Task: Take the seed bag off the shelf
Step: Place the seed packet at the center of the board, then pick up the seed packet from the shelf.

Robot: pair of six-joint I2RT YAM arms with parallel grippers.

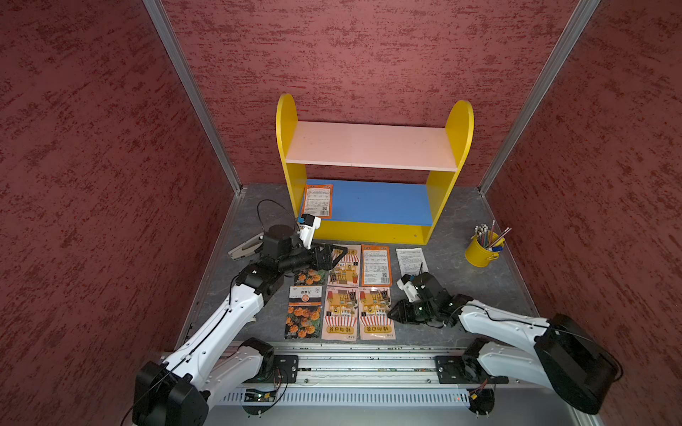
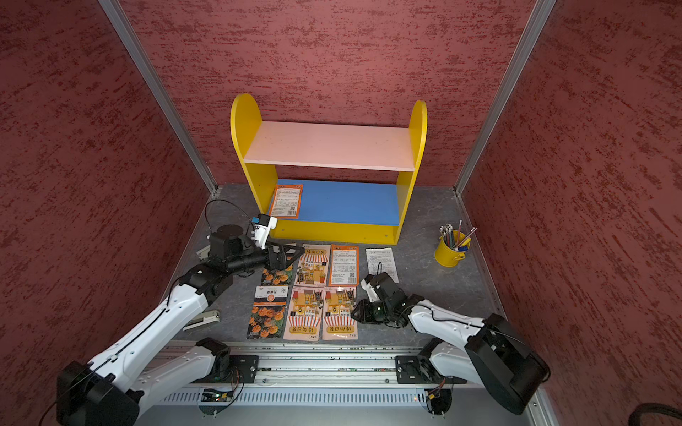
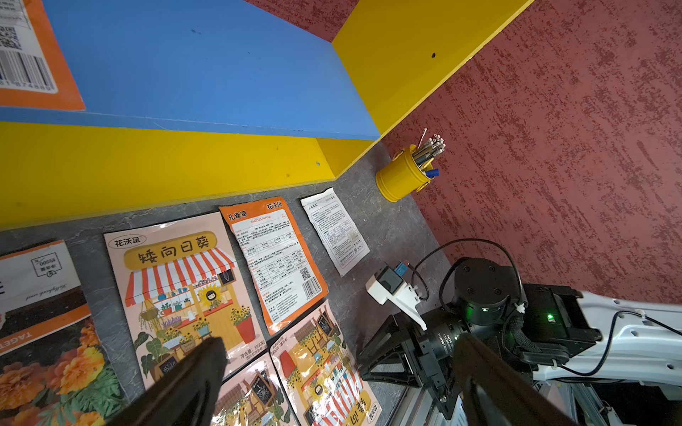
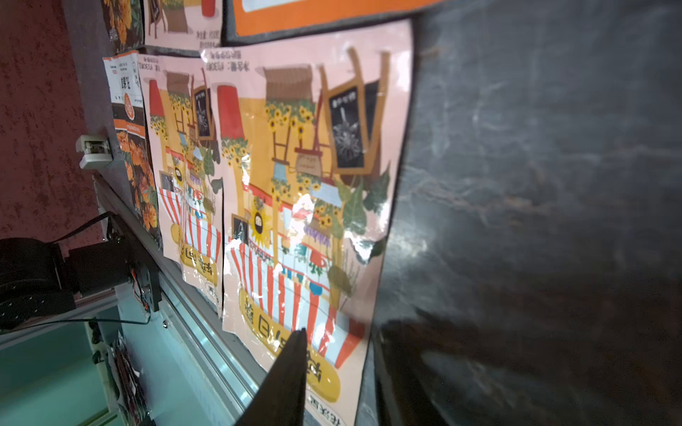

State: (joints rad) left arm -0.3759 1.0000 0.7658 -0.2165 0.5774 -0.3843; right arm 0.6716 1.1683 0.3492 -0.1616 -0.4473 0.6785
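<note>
The shelf (image 1: 372,145) (image 2: 328,145) stands at the back wall. One orange seed bag (image 1: 318,201) (image 2: 286,201) (image 3: 26,55) lies printed-back up at the left end of its blue lower board (image 3: 206,73). The pink upper board is bare. My left gripper (image 1: 341,253) (image 2: 299,253) (image 3: 341,341) hovers open, jaws wide, in front of the shelf's base strip and over the bags on the table. My right gripper (image 1: 391,313) (image 2: 353,313) (image 4: 339,332) sits low at the right edge of a pink sunflower bag (image 1: 376,313) (image 4: 306,184). Its jaws are slightly apart, and that bag lies flat.
Several seed bags lie in two rows on the grey table (image 1: 450,280) in front of the shelf, with a white leaflet (image 1: 411,260) beside them. A yellow pencil cup (image 1: 481,250) (image 3: 402,177) stands at the right. Staplers (image 1: 245,250) (image 2: 201,319) lie at the left.
</note>
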